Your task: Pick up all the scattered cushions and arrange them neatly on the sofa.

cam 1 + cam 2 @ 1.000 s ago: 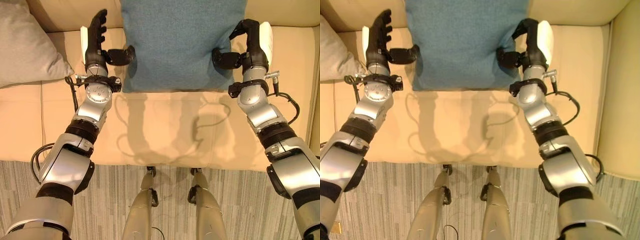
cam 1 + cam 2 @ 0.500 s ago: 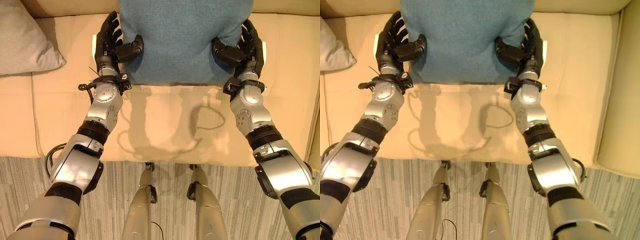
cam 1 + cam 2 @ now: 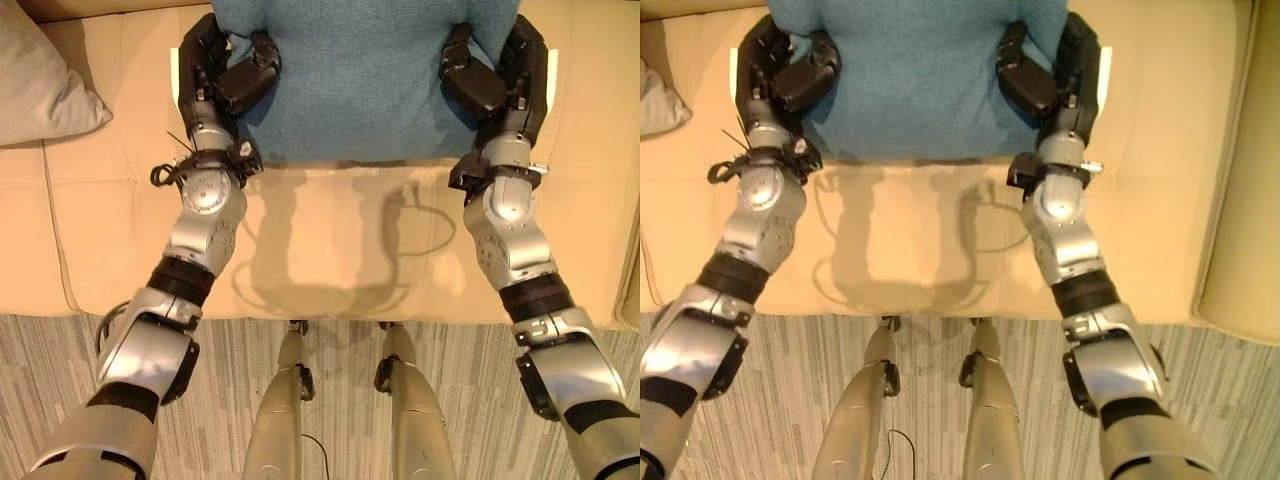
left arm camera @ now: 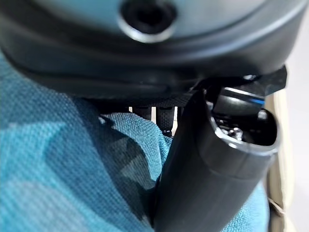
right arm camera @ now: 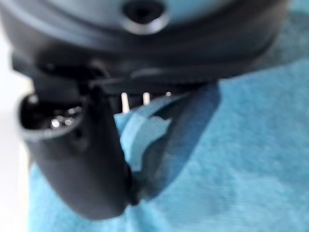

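While both hands grip one blue cushion (image 3: pixel 360 80), one grey cushion (image 3: pixel 40 75) lies apart.

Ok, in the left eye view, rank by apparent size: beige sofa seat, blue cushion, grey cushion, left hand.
1. Beige leather sofa seat
2. Blue fabric cushion, cropped by the frame
3. Grey fabric cushion, also cropped
4. Left hand, clamped on the blue cushion's edge

Cushions: one blue (image 3: pixel 360 80), one grey (image 3: pixel 40 80); one sofa (image 3: pixel 330 260).

Both eye views looked steeply down from the head at the beige sofa (image 3: pixel 330 250), sharing the blue cushion (image 3: pixel 920 80). Each wrist view sat very close, facing along its thumb onto that cushion's fabric.
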`<state>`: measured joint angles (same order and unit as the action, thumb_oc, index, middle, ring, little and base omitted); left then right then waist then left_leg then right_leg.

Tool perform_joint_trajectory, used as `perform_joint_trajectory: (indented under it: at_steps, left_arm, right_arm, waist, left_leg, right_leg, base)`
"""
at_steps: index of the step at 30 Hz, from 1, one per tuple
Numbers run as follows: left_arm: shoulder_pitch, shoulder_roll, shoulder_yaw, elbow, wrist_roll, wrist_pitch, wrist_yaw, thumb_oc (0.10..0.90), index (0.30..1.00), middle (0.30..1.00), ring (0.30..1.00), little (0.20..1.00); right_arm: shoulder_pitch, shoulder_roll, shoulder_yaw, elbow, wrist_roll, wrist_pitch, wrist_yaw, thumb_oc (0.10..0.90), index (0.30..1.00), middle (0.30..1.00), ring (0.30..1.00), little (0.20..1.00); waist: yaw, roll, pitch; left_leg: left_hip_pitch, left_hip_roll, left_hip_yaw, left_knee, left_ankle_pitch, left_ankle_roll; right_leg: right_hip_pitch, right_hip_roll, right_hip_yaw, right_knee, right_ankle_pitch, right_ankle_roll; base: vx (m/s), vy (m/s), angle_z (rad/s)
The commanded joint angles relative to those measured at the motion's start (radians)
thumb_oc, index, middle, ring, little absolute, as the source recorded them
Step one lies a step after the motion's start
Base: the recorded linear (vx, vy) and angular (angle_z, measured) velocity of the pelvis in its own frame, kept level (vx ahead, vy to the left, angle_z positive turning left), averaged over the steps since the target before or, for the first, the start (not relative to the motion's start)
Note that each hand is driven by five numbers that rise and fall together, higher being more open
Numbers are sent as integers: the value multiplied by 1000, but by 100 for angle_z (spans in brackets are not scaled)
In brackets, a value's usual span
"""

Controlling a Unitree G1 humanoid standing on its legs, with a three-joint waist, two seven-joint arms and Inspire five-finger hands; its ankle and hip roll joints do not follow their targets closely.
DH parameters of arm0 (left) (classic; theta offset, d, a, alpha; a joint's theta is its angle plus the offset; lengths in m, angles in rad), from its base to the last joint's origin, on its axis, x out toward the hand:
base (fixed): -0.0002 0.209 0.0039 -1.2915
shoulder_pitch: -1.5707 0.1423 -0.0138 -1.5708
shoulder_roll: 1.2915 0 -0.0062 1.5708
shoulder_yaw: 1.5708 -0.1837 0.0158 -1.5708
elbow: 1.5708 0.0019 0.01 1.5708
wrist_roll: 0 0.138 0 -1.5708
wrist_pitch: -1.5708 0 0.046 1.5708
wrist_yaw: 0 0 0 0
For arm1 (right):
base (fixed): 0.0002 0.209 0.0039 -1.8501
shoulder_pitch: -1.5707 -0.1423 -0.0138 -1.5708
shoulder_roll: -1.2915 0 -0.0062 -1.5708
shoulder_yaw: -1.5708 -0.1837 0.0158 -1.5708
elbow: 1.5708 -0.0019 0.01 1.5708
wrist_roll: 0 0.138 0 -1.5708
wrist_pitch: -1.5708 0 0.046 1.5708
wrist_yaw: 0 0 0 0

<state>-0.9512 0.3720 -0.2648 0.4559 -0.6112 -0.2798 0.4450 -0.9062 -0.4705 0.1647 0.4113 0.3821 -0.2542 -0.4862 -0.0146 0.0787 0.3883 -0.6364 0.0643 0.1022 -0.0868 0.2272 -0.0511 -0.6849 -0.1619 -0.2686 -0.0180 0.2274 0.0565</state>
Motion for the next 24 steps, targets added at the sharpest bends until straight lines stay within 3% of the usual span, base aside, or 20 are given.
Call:
perform_joint_trajectory:
  at_steps: [1,4,10,17,20,24]
  left_arm:
    - [-135,-76,-57,-197,266,-228,49,400,300,300,300,300]
    - [-127,-100,-29,-307,448,-236,182,400,300,300,300,300]
    - [-163,-82,-49,-362,617,-225,314,400,300,300,300,300]
    - [-264,-60,-84,-339,643,-224,353,400,300,300,300,300]
    - [-349,-45,-125,-270,638,-213,354,400,300,300,300,300]
    - [-499,-31,-218,-64,560,-202,298,400,300,300,300,300]
  right_arm:
    - [-153,94,48,-223,-300,-227,-69,400,300,300,300,300]
    - [-129,96,1,-348,-511,-233,-181,400,300,300,300,300]
    - [-135,80,-14,-422,-704,-200,-296,400,300,300,300,300]
    - [-191,54,1,-406,-790,-146,-349,400,300,300,300,300]
    - [-241,34,15,-359,-815,-117,-372,400,300,300,300,300]
    - [-352,-10,61,-183,-790,-62,-403,400,300,300,300,300]
  waist:
    - [7,-1,-118]
    - [9,8,-124]
    - [8,13,-139]
    - [4,19,-160]
    - [1,22,-167]
    - [-3,27,-180]
  left_leg:
    - [38,-32,-3,0,-108,-54]
    - [6,-34,-6,0,-106,-51]
    - [-15,-36,-11,0,-104,-49]
    - [-33,-39,-8,0,-103,-45]
    - [-39,-40,-9,0,-103,-43]
    - [-47,-40,-10,0,-101,-41]
  right_leg:
    - [-50,21,39,134,-147,85]
    - [-91,20,45,142,-148,84]
    - [-114,23,51,140,-147,86]
    - [-139,21,58,153,-148,87]
    - [-147,19,60,157,-148,89]
    - [-155,14,62,164,-150,91]
  base:
    - [-34,25,0]
    - [-32,12,-5]
    - [-10,1,-2]
    - [0,0,0]
    - [1,2,4]
    - [5,1,3]
